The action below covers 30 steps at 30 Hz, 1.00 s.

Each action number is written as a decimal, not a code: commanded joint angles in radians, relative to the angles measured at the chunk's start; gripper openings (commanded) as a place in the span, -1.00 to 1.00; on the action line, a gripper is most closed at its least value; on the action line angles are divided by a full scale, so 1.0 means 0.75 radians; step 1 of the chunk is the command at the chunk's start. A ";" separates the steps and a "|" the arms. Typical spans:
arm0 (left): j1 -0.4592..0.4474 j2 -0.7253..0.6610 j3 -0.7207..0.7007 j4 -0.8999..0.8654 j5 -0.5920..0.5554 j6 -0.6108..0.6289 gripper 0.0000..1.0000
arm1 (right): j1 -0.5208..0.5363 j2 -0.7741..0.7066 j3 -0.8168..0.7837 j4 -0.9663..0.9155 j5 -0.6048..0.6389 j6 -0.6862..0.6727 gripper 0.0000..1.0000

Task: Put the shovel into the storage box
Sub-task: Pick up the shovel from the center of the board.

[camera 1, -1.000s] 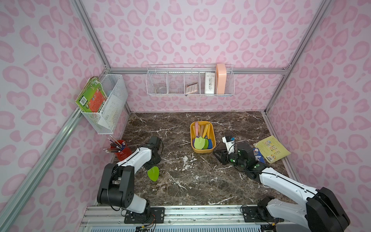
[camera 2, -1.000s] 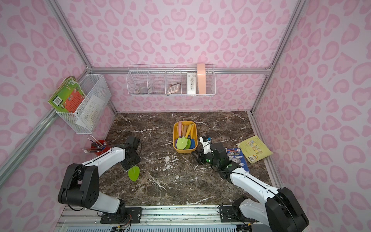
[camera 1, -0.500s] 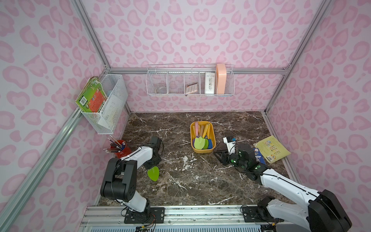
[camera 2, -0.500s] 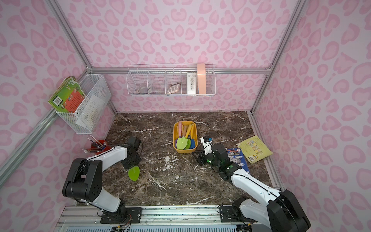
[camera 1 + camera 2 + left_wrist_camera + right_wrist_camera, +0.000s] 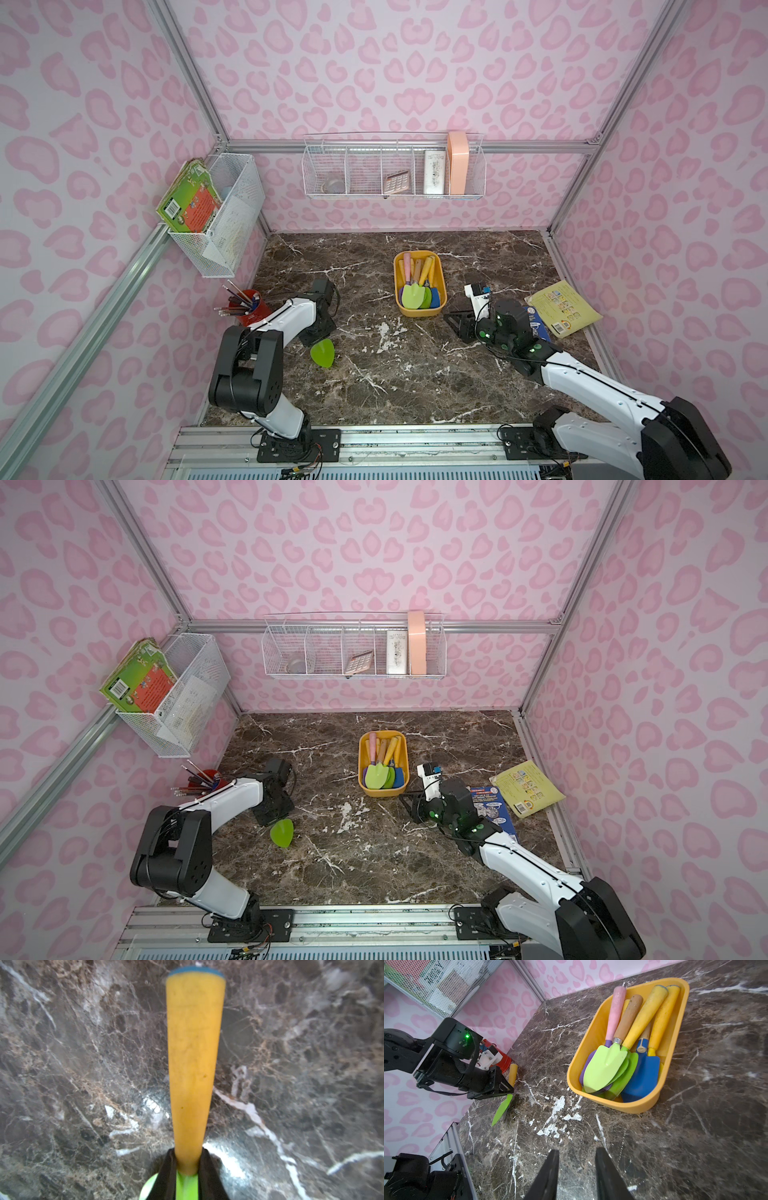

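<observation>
Bright, even light falls from above, leaving only faint shadows on the marble tabletop. Both top views bow at their edges. The left wrist view is soft: the shovel blurs, with pale glare on the stone beside it.

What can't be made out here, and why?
Both top views: shovel handle, under the left gripper.
Left wrist view: shovel blade, cut by the edge and fingers.
A top view: yellow booklet print, too small.
Right wrist view: lower shovels in the storage box, under upper ones.
</observation>
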 commanded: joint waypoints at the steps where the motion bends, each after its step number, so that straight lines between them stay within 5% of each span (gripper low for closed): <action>1: -0.025 -0.049 0.036 -0.065 0.024 0.021 -0.98 | 0.000 -0.016 -0.013 0.067 0.038 0.003 -0.34; 13: -0.316 -0.064 0.365 -0.217 0.016 0.059 -1.00 | -0.050 -0.077 -0.009 0.031 0.048 -0.012 -0.34; 30: -0.612 0.597 1.225 -0.275 0.129 0.185 -1.00 | -0.156 -0.277 -0.104 -0.051 0.074 -0.007 -0.31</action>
